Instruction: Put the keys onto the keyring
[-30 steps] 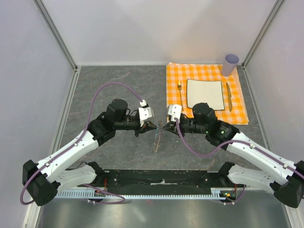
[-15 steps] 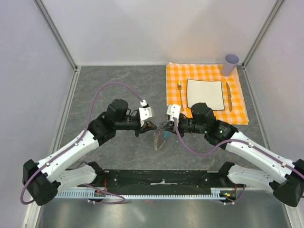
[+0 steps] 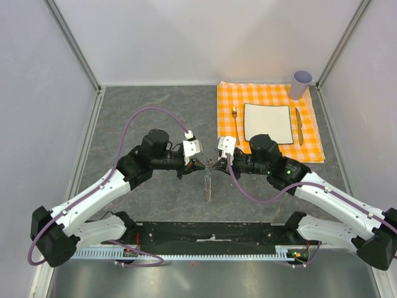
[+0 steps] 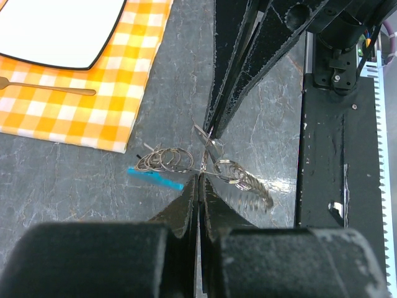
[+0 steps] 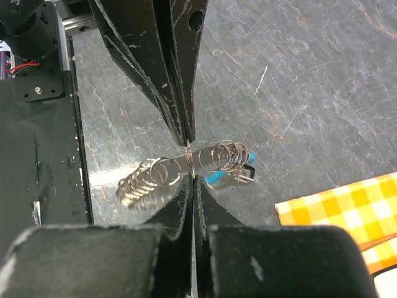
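Looks like we're mid-threading here: the left gripper [image 4: 198, 183] and the right gripper [image 5: 193, 183] meet nose to nose over the grey table [image 3: 155, 112], with the keyring [image 4: 170, 160] strung across right where the two tips come together. Both sets of jaws are pressed together with no gap I can see, and each looks pinched on a loop of that chain of little rings, though exactly which loop each one has is too fine to call. The chain runs out sideways from the pinch point. One end carries the blue tag [image 4: 155, 178], on the side toward the checked cloth [image 3: 267, 96], and the other end goes blurry in both wrist views. As for the keys, honestly I can't pick them out for sure. There's a thin sliver of metal right at the right gripper's tips in the left wrist view that might be one, but that's a guess. My read is the next move needs one side to hold its ring steady while the other works a key onto it, which is fiddly, since a small slip at either pinch probably drops the whole lot onto the table.
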